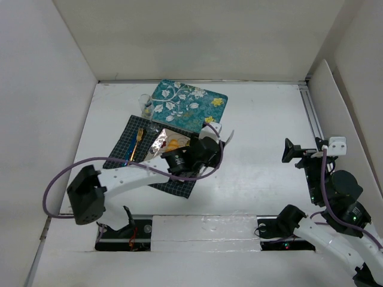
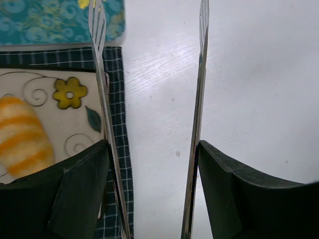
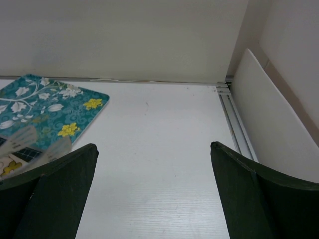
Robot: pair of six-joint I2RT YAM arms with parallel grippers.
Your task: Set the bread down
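Note:
The bread [image 2: 21, 137], a golden-orange ridged roll, lies on a cream plate [image 2: 45, 112] painted with a yellow flower. The plate sits on a dark checked mat [image 2: 115, 74]. In the top view the bread [image 1: 174, 144] shows on the plate [image 1: 160, 145], just left of my left gripper [image 1: 221, 130]. My left gripper [image 2: 149, 10] is open and empty. Its thin silver fingers [image 2: 101, 74] straddle bare white table to the right of the plate and the bread. My right gripper [image 1: 289, 150] is open and empty at the right, well away from the bread.
A teal floral mat [image 1: 187, 105] lies behind the checked mat [image 1: 122, 149] and also shows in the right wrist view [image 3: 45, 102]. A gold fork [image 1: 137, 142] lies on the checked mat. A small clear glass [image 1: 145, 106] stands at the teal mat's left. White walls enclose the table.

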